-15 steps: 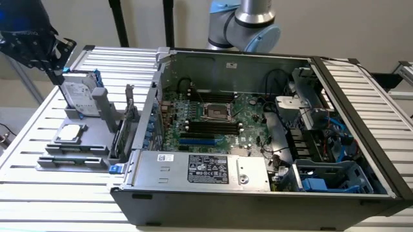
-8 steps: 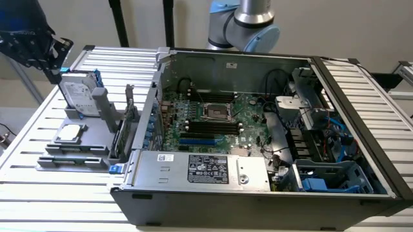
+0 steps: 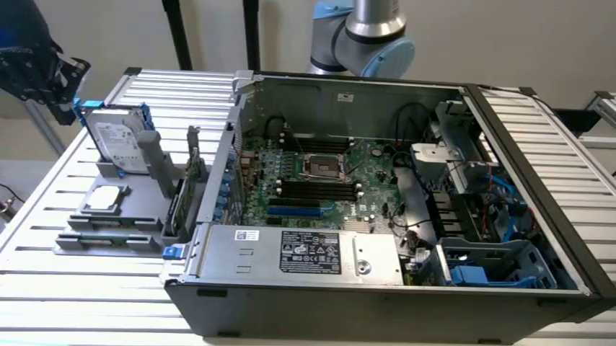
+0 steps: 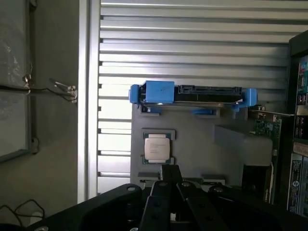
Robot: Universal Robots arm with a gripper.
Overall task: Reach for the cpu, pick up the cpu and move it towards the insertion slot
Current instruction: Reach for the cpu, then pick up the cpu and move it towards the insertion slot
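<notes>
Where the grey plastic holder tray [image 3: 140,216] sits on the slatted silver metal table [image 3: 58,288], at the exterior view's left of the open dark-grey computer case [image 3: 385,303], the cpu [image 3: 105,198] lies flat in a square pocket: small square chip, silver top, pale rim. Nothing touches it. On the tray's far side, 1 rectangular silver hard drive with blue rails [image 3: 120,144] stands on edge.

Black gripper [image 4: 171,177] hovers above the tray, well apart from the cpu and not holding it. Wide or narrow: cannot tell.

Insertion slot [image 3: 322,167], a square socket with a shiny metal frame and dark centre, lies on the green motherboard [image 3: 376,162] inside the case. It is just on the far side of the long black memory slots [image 3: 313,191] and well to the exterior view's right of the cpu.

Grey and blue arm joint [image 3: 371,32] stands behind the case's far wall.
</notes>
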